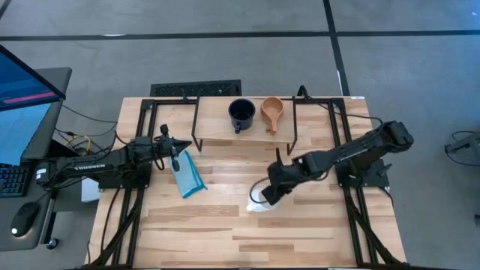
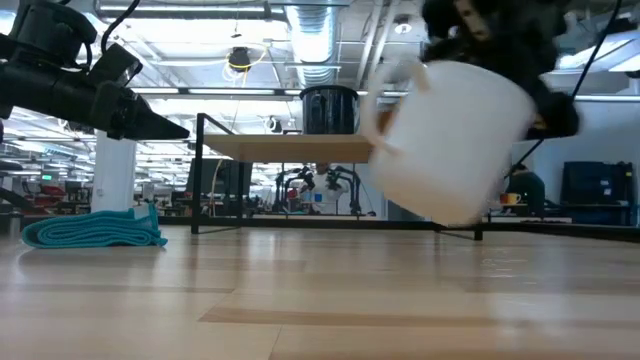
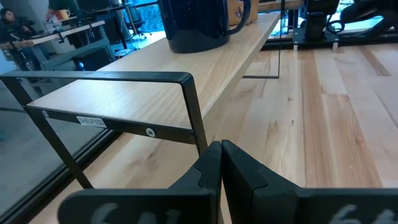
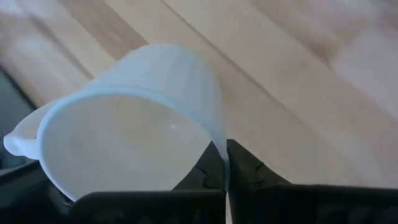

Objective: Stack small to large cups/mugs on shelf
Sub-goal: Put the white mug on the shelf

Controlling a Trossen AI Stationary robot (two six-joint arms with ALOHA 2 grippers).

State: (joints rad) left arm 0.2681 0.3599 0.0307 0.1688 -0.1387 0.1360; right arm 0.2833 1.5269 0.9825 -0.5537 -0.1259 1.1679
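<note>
Off to the side — a cloth and a desk.
Folded blue cloth (image 1: 188,174) lies left on the wooden table (image 1: 300,232); keyboard (image 1: 10,181) and mouse (image 1: 25,219) far left.

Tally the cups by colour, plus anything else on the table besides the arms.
Dark mug: 1
Tan wooden cup: 1
White mug: 1
Blue folded cloth: 1
Shelf: 1
Total: 5

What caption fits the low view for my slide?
Right end effector lifts the tilted white mug off the table; the dark mug waits on the shelf behind.
</note>
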